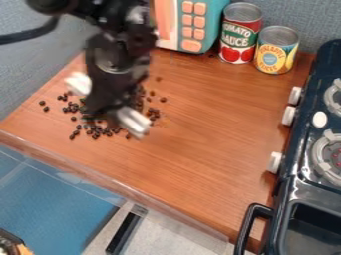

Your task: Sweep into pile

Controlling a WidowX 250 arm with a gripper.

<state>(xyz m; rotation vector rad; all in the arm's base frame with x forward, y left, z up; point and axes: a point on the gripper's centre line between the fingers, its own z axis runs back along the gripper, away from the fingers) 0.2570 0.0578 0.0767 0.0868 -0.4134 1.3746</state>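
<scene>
The black gripper (110,102) hangs over the left part of the wooden counter, blurred, above the scattered dark beans. A white piece (133,122) sticks out at its lower right, and another white piece (79,83) at its upper left. Whether they are two ends of one object I cannot tell, as the gripper covers the space between. Small dark beans (100,131) lie loosely spread on the wood, densest just below the gripper. A few lie apart to the left and right, and some are hidden under the arm.
A teal toy box with orange buttons (194,25), a tomato sauce can (240,34) and a pineapple can (275,50) stand along the back. The dark toy stove (303,199) borders the right side. The counter's front edge (126,188) runs diagonally below the beans.
</scene>
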